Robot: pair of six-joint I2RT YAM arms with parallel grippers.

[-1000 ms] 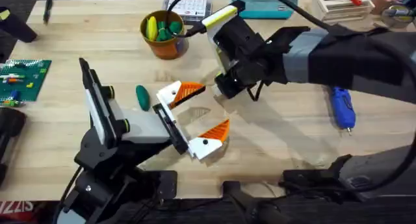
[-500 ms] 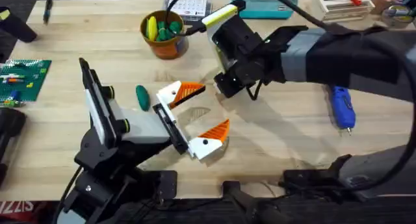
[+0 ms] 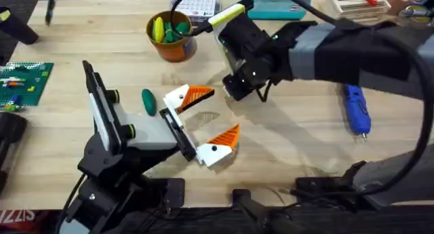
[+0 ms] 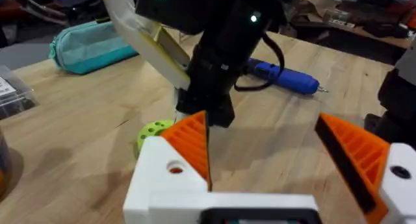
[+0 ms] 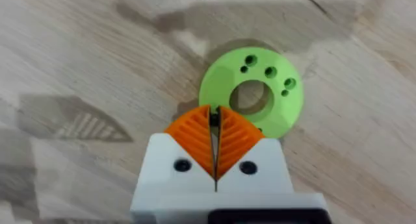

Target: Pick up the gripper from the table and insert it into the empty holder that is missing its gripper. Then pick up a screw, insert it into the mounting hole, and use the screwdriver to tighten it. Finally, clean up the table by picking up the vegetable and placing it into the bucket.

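Several yellow and green toys (image 3: 167,28) fill the bucket (image 3: 173,47); left claw (image 3: 203,121) spread (empty), right claw (image 5: 216,143) pinched together.

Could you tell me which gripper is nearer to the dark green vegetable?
Left. The left gripper is open beside the vegetable; the right gripper is shut farther off, over a green disc.

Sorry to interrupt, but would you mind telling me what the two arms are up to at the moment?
The right gripper, fingers pressed together, is down at the table beside a bright green disc with holes. The left gripper waits nearby with its fingers spread, holding nothing. The small dark green vegetable lies on the wood next to the left arm, not yet in the bucket, which already holds yellow and green toys. The blue screwdriver lies untouched at the table's right side.
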